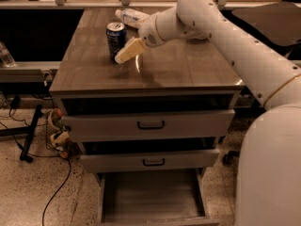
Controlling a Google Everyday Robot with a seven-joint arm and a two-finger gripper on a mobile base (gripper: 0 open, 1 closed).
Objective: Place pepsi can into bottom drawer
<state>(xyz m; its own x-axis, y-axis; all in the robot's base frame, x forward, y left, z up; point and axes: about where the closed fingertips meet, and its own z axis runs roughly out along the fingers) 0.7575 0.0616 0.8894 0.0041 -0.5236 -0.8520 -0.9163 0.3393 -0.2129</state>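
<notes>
The pepsi can (pixel 115 38) stands upright on the cabinet top, toward its back left. It is dark blue with a silver top. My gripper (pixel 121 57) reaches in from the right on the white arm (pixel 211 27) and sits low over the cabinet top, right beside the can's lower right side. Whether it touches the can is unclear. The bottom drawer (pixel 150 199) is pulled out at floor level, a shallow tray with a bare flat floor.
A clear plastic bottle (pixel 132 16) lies on its side behind the can. The two upper drawers (pixel 150 125) with black handles are slightly ajar. Cables and a small cluttered object (pixel 56 135) lie on the floor to the left.
</notes>
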